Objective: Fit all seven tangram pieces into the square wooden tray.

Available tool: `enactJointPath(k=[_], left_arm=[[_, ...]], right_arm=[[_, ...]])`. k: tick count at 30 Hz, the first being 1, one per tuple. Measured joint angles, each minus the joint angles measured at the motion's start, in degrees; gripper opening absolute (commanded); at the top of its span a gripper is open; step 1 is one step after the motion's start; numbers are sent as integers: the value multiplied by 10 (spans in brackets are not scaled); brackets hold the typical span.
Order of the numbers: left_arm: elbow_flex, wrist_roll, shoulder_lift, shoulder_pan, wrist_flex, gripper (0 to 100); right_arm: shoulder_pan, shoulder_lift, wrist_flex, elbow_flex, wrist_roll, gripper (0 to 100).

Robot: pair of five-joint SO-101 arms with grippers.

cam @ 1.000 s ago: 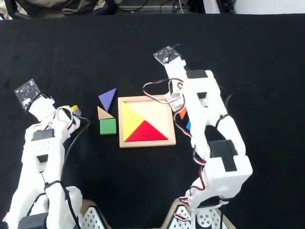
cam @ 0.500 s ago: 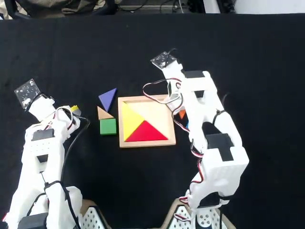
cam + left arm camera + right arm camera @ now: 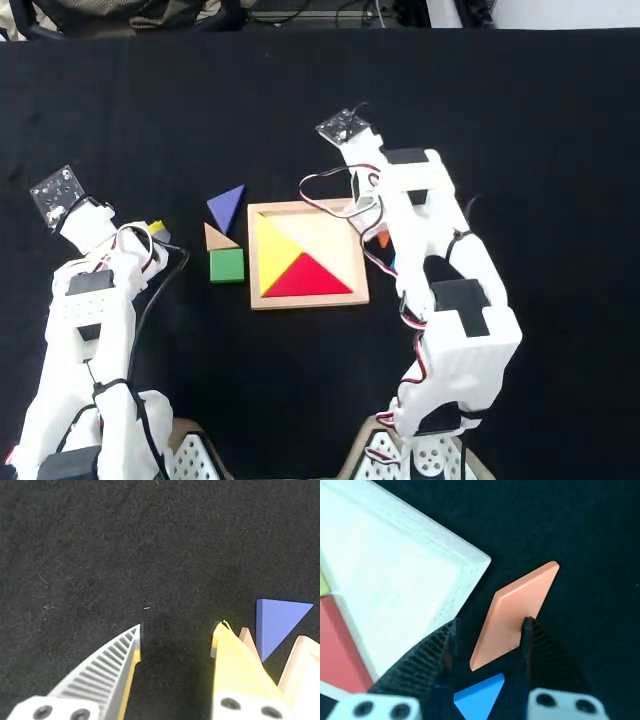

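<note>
The square wooden tray [image 3: 308, 301] is pale wood with a raised rim and lies in the middle of the black surface [image 3: 520, 110], between the two arms. A large yellow triangle [image 3: 271, 250] and a large red triangle [image 3: 306, 278] lie flat inside it, meeting along one edge, and the remaining floor is bare wood. Outside the tray on the left arm's side, a blue-violet triangle [image 3: 227, 206], a small tan triangle [image 3: 216, 238] and a green square [image 3: 227, 266] sit close together just beside the rim. On the other side, an orange parallelogram [image 3: 517, 610] and a small blue triangle [image 3: 480, 694] lie on the surface just beside the tray's wall, largely covered by the right arm in the high view. The right gripper [image 3: 489, 635] is spread open over the parallelogram, one finger against its edge and the other apart from it in the gap next to the tray. The parallelogram lies flat, its long axis roughly along the tray's wall, one sharp corner near the blue triangle. The left gripper [image 3: 177, 632] is open and holds nothing, over bare surface near the blue-violet triangle.
</note>
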Motion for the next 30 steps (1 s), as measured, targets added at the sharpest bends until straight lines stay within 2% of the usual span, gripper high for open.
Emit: enactJointPath(k=[30], left_arm=[[0,0,0,0,0,230]], right_arm=[[3,28,-8,-21,42,173]])
